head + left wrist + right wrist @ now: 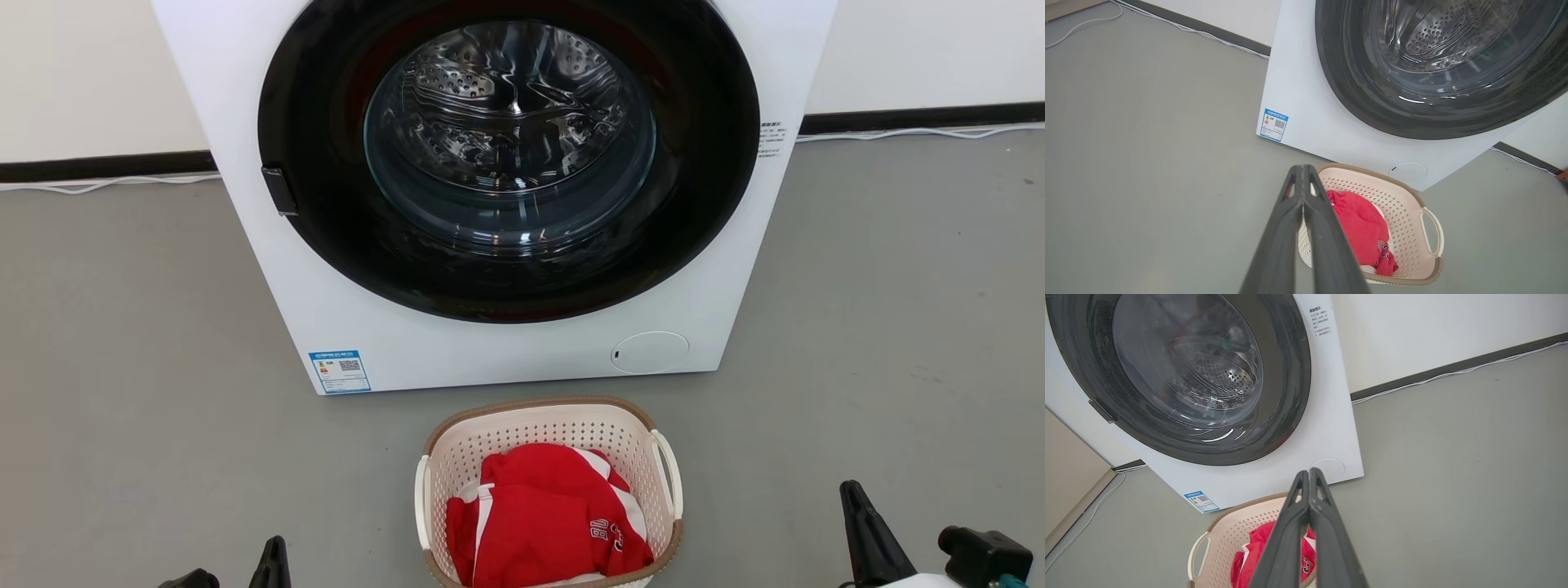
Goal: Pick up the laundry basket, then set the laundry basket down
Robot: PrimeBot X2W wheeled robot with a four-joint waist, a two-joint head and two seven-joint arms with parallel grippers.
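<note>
We saw the laundry basket (535, 405) standing on the grey floor (122, 367), just before the foot of the white washing machine (490, 351), with a red-and-white jersey (547, 514) heaped inside. Our left gripper (1303, 169) and right gripper (1309, 473) flanked it without touching, each with its fingers pressed together on nothing.

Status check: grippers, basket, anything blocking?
Left gripper shut, empty. Right gripper shut, empty. Laundry basket on floor, red garment inside, not held. Washer close behind it; side handles unblocked.
</note>
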